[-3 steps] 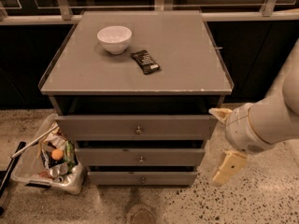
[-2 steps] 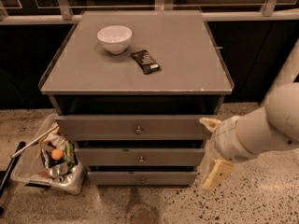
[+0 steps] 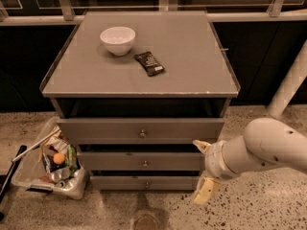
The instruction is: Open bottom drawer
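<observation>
I have my tool (image 3: 204, 169) at the cabinet's right front corner, its two cream fingers (image 3: 207, 190) spread apart with nothing between them. Just left of it is the narrow grey bottom drawer with a small round metal knob (image 3: 120, 182), not pulled out. Up and left, on the grey surface (image 3: 192, 56), sit a white ceramic bowl (image 3: 117, 40) and a dark snack wrapper (image 3: 149, 63) — print unreadable.

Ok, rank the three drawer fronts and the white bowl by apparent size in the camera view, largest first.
1. Top drawer front.
2. Middle drawer front.
3. Bottom drawer front; farther from the camera, so unsure.
4. White bowl.
The gripper hangs open right of the lower drawers.
</observation>
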`<state>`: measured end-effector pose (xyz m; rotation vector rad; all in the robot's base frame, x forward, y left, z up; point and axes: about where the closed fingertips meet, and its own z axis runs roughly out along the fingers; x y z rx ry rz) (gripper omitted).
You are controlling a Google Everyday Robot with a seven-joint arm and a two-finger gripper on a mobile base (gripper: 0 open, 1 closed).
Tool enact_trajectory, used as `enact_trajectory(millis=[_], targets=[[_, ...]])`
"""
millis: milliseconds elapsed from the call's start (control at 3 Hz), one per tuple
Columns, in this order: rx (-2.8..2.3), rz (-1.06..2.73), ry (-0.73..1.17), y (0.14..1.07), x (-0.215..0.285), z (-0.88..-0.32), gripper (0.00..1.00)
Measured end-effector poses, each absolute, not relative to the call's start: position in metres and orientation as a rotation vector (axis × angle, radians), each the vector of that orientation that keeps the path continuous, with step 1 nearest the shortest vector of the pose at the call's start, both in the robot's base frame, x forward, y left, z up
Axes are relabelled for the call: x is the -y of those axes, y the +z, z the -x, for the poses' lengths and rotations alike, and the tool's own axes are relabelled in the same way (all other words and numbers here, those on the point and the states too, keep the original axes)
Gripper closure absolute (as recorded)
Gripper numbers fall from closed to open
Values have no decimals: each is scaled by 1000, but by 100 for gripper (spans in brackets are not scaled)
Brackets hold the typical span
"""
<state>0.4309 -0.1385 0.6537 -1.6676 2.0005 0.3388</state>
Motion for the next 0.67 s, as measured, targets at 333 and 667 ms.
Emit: enact_trajectory(millis=[333,667], targets=[[-2000,1668,339,654,138,-431,0],[-1967,1658,383,640,128,-430,0]])
